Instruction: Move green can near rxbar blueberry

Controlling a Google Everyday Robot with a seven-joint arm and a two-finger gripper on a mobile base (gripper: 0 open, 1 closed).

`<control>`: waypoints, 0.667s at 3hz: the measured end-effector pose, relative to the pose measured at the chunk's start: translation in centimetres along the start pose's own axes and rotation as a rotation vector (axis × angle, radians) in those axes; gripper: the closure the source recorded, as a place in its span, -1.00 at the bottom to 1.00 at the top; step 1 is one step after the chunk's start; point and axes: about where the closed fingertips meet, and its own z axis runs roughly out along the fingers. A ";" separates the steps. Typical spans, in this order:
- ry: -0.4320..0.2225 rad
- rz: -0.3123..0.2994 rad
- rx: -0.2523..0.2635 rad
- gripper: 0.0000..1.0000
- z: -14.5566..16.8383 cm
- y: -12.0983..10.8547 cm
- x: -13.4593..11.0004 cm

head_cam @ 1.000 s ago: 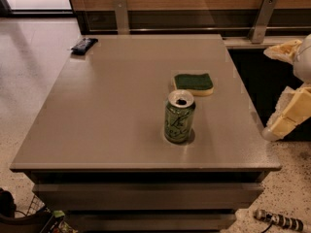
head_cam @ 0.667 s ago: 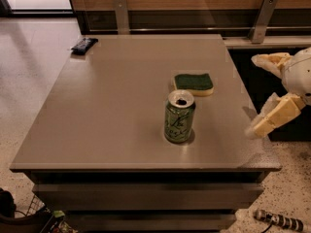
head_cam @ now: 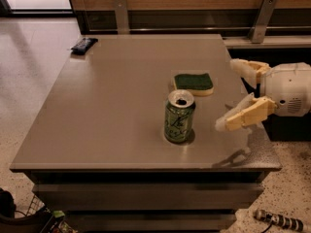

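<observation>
Camera view: can (head_cam: 179, 116) stood upright near the table's (head_cam: 107, 106) front edge. My gripper (head_cam: 228, 95) hung just right of it, fingers spread, empty. Snack bar (head_cam: 84, 44) lay well apart, back-left corner. Should straddle can mid-height, squarely, before closing.

Claw (head_cam: 228, 95) over table (head_cam: 121, 110) right side; arm (head_cam: 290, 89) cut off by right edge.

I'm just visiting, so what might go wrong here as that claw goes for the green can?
The open gripper hovers at the right side of the table, beside the upright green can; a finger striking it off-centre might tip it. The sponge lies just behind the can and may get shoved. The rxbar blueberry sits at the far left corner near the edge, so setting the can down there might nudge it off.
</observation>
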 end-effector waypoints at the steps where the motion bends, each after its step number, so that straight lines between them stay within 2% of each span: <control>1: -0.079 0.051 -0.013 -1.00 1.5 0.8 -0.1; 2: -0.148 0.060 -0.036 -1.00 4.0 1.5 0.6</control>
